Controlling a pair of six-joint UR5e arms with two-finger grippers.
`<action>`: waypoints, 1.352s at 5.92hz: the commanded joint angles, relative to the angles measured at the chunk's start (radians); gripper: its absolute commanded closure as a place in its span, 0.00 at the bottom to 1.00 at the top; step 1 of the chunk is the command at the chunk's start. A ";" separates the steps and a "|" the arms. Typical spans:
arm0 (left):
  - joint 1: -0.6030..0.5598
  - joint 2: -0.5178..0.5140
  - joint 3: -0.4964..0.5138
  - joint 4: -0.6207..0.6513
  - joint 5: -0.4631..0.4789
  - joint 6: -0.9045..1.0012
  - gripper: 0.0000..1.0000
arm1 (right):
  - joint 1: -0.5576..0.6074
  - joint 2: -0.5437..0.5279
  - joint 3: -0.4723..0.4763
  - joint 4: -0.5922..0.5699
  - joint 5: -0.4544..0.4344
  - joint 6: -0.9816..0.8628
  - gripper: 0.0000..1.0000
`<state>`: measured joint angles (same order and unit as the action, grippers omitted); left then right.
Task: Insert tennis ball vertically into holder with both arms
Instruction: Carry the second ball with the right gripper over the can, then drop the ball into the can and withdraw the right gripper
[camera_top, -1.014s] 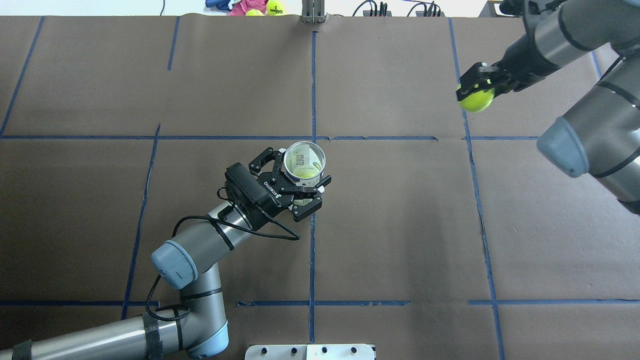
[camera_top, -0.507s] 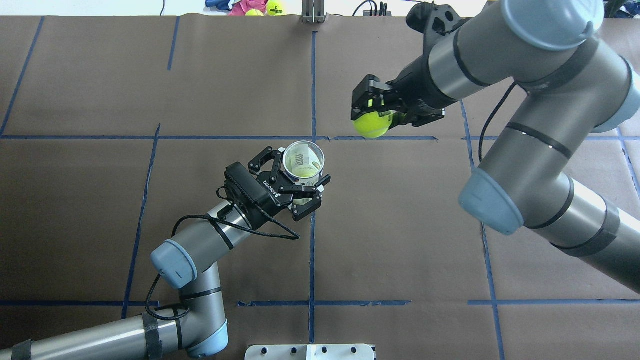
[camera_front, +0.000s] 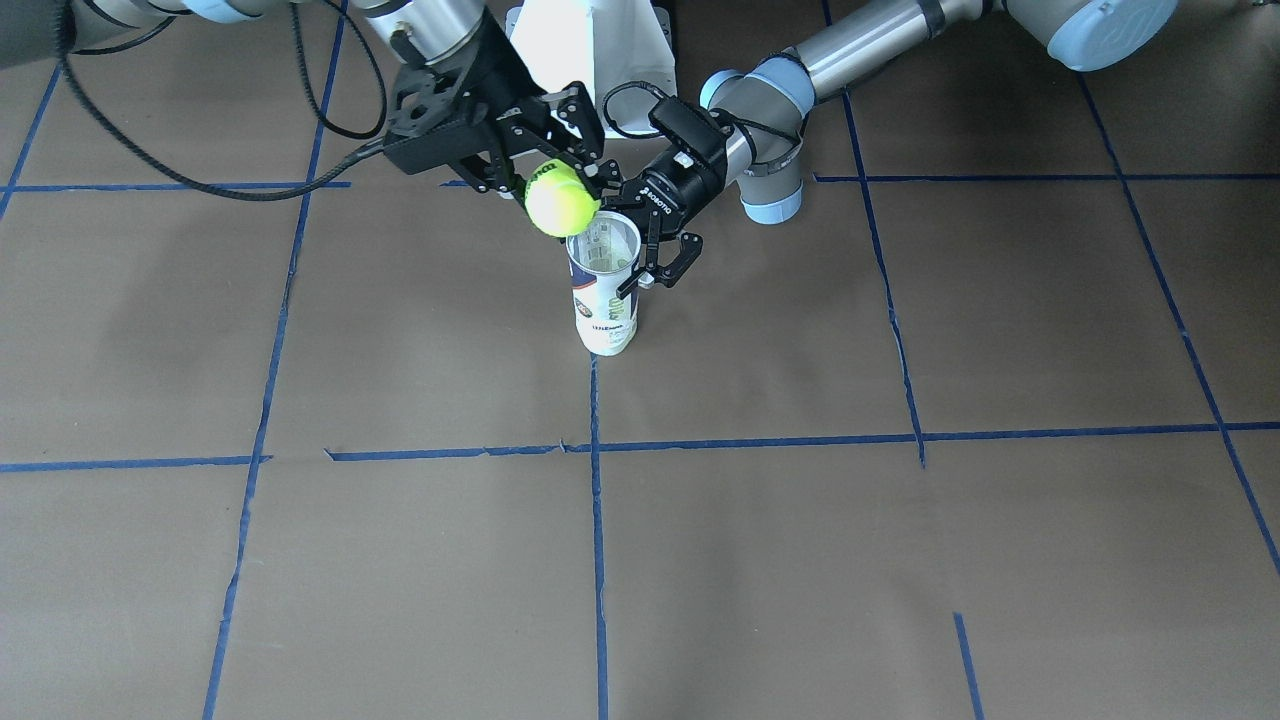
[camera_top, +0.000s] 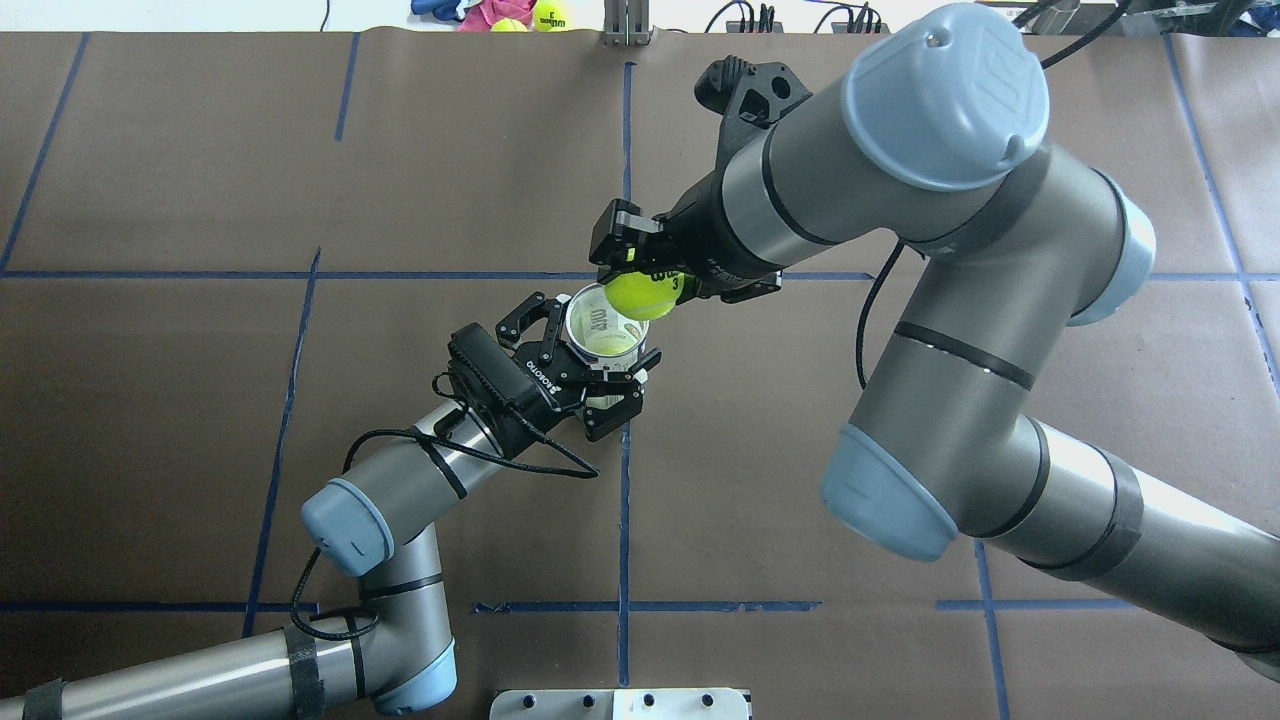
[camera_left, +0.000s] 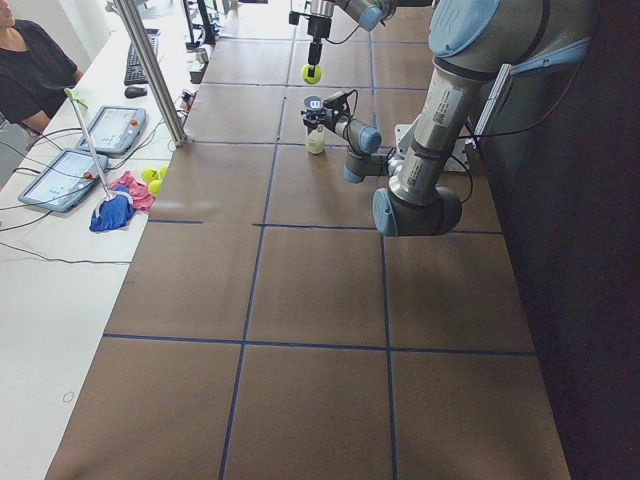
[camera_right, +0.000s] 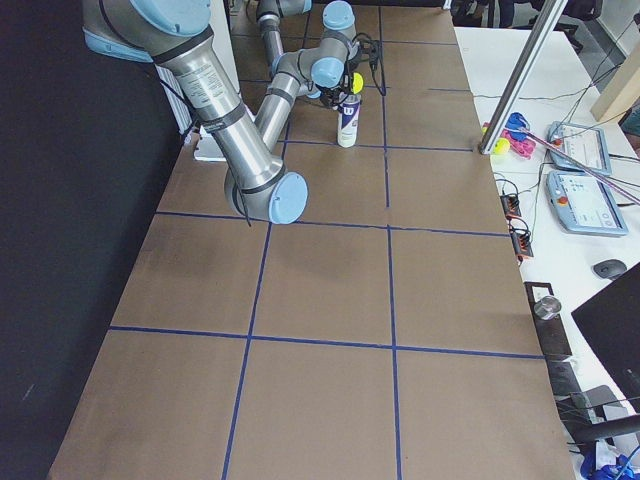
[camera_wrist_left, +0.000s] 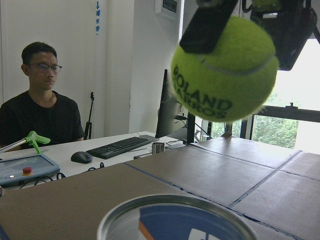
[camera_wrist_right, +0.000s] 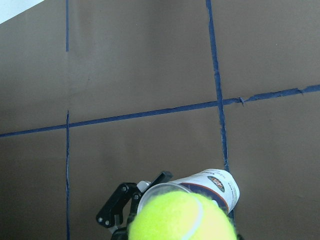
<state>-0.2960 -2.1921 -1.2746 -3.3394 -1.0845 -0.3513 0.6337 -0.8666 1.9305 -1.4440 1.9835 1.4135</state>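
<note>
The holder (camera_top: 600, 335) stands upright near the table's middle, mouth up; it also shows in the front view (camera_front: 604, 290). My left gripper (camera_top: 592, 362) is open around the holder's upper part from the side. My right gripper (camera_top: 640, 272) is shut on the tennis ball (camera_top: 640, 295) and holds it above the far right part of the holder's rim, not touching it. In the left wrist view the ball (camera_wrist_left: 224, 70) hangs above the holder's rim (camera_wrist_left: 175, 220). In the right wrist view the ball (camera_wrist_right: 182, 217) covers part of the holder (camera_wrist_right: 217, 182). Something yellow-green shows inside the holder.
Spare tennis balls (camera_top: 548, 14) and a pink cloth (camera_top: 490, 12) lie past the table's far edge beside a metal post (camera_top: 627, 25). The white pedestal (camera_front: 595, 40) stands at the robot's base. An operator (camera_wrist_left: 42, 110) sits at the side desk.
My right arm has swung left from the far right of the table, carrying the ball to just above the holder's mouth. The left arm and holder have not moved.
</note>
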 joint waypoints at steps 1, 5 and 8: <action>0.000 0.000 0.000 0.000 0.000 0.000 0.01 | -0.049 0.034 -0.025 -0.027 -0.078 0.002 0.96; 0.000 0.002 -0.002 0.000 0.002 0.000 0.01 | -0.062 0.047 -0.061 -0.027 -0.094 0.002 0.04; 0.000 0.035 -0.028 0.000 0.002 0.000 0.01 | 0.005 0.034 -0.048 -0.030 -0.009 -0.004 0.01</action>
<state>-0.2960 -2.1680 -1.2945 -3.3395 -1.0830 -0.3513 0.5953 -0.8241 1.8751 -1.4720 1.9207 1.4125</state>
